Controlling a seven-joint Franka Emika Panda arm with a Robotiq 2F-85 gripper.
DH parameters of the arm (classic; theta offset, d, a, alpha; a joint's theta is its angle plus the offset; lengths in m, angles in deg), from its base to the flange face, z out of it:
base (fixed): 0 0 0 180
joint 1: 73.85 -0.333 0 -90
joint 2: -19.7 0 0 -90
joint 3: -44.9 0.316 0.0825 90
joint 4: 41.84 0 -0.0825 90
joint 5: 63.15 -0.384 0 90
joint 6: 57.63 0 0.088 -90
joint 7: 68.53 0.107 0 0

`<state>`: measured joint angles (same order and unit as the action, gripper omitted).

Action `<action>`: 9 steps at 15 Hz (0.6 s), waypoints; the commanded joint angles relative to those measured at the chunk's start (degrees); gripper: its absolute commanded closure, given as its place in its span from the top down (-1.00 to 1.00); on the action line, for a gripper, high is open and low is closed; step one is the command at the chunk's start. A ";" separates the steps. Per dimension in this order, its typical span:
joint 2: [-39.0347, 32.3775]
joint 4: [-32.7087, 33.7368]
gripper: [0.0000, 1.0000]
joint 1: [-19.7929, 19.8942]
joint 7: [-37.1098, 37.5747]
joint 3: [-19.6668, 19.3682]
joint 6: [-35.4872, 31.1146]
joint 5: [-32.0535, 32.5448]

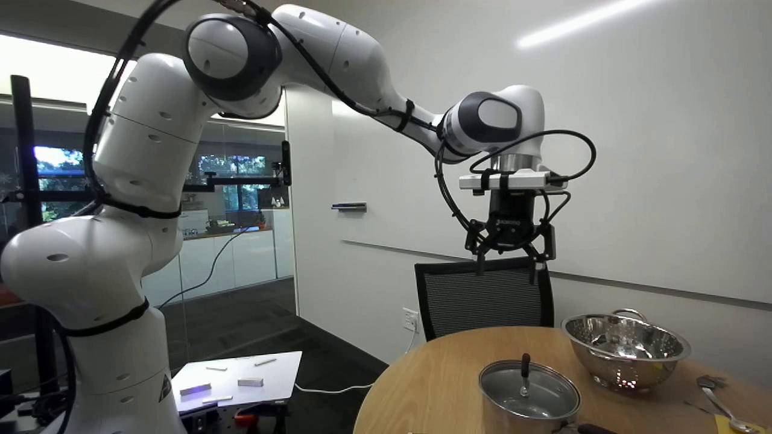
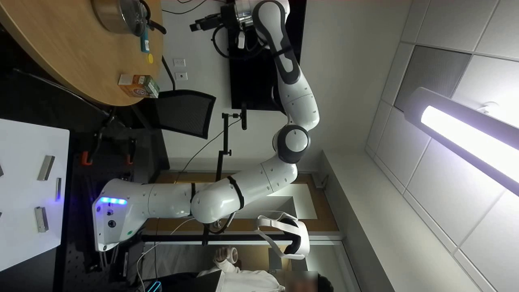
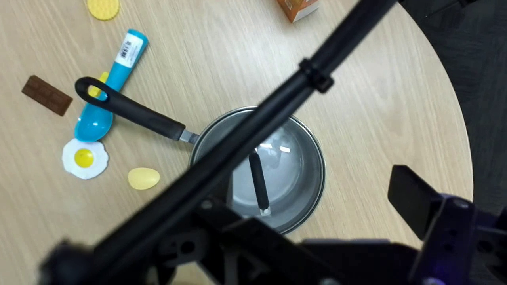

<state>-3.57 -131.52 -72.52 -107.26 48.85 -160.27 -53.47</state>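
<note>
My gripper (image 1: pixel 507 271) points down, open and empty, well above the round wooden table. It shows side-on in an exterior view (image 2: pixel 195 26), and its spread black fingers show in the wrist view (image 3: pixel 319 198). Nearest below is a steel pot (image 1: pixel 503 420) with a glass lid (image 1: pixel 549 395). The lid has a black handle (image 3: pixel 258 180). The pot's long black handle (image 3: pixel 134 113) reaches over a blue scoop (image 3: pixel 119 75). Beside it lie a toy fried egg (image 3: pixel 97 164), a pale yellow oval piece (image 3: pixel 143 178) and a brown chocolate bar (image 3: pixel 46 95). A black cable hides part of the pot.
A steel colander (image 1: pixel 633 371) stands on the table (image 1: pixel 416 386), with a metal spoon (image 1: pixel 718 401) near it. An orange box (image 2: pixel 138 85) and a yellow disc (image 3: pixel 103 8) are also on the table. A mesh chair (image 1: pixel 482 304) stands behind, near the white wall.
</note>
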 commanded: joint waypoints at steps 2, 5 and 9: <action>0.64 -5.72 1.00 0.37 -4.27 0.60 -6.59 0.15; -0.03 -7.75 1.00 0.25 -5.12 0.22 -11.11 1.28; -1.10 -10.05 1.00 0.35 -5.14 -0.13 -17.78 2.97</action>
<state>-5.08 -139.12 -72.29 -111.30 49.00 -173.85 -52.06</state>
